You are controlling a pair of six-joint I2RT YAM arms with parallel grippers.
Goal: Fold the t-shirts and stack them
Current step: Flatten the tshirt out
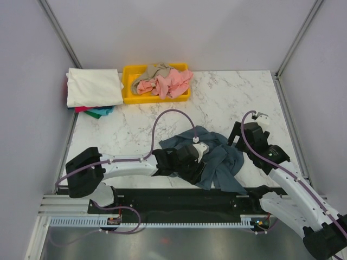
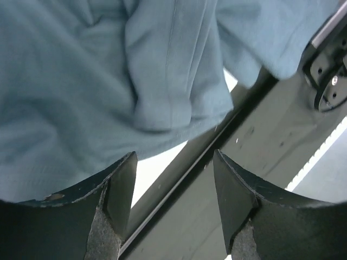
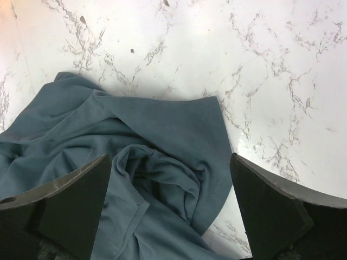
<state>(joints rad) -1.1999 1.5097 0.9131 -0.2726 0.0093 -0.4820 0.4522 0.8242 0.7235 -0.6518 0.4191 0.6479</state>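
**Slate-blue shirt bunched at the near edge: hazards and blind spots**

**Tabletop**. White marble. Its near edge drops to a dark rail, and from where I stand that drop is the main hazard.

**Blue shirt**. Crumpled, not spread, at the near middle of the tabletop between the two arms.
- The hem lies right at the edge, so a pull towards the arms could drag cloth over onto the rail.
- The folds overlap, so a pinch may take two layers and the shirt would then not open flat.
- I cannot pick out collar or sleeves, and the left arm covers part of it from above.

**Folded stack**. Far left corner, cream shirt on top.
- Only slivers of red and teal show beneath it, so I cannot count the shirts.
- It sits close to the tabletop's side edge, and a careless placing could tip it.

**Yellow bin**. At the back, beside the stack. It holds a pink shirt and a tan shirt, tangled together; anything under them is hidden.

**Right fingers**. Wide apart, holding nothing, poised over a rumpled corner of the blue shirt.

**Left fingers**. Apart and empty, over the hem by the edge. The wrist view is too close to judge their height above the cloth.

The two arms are near each other, so closing in together risks a knock.
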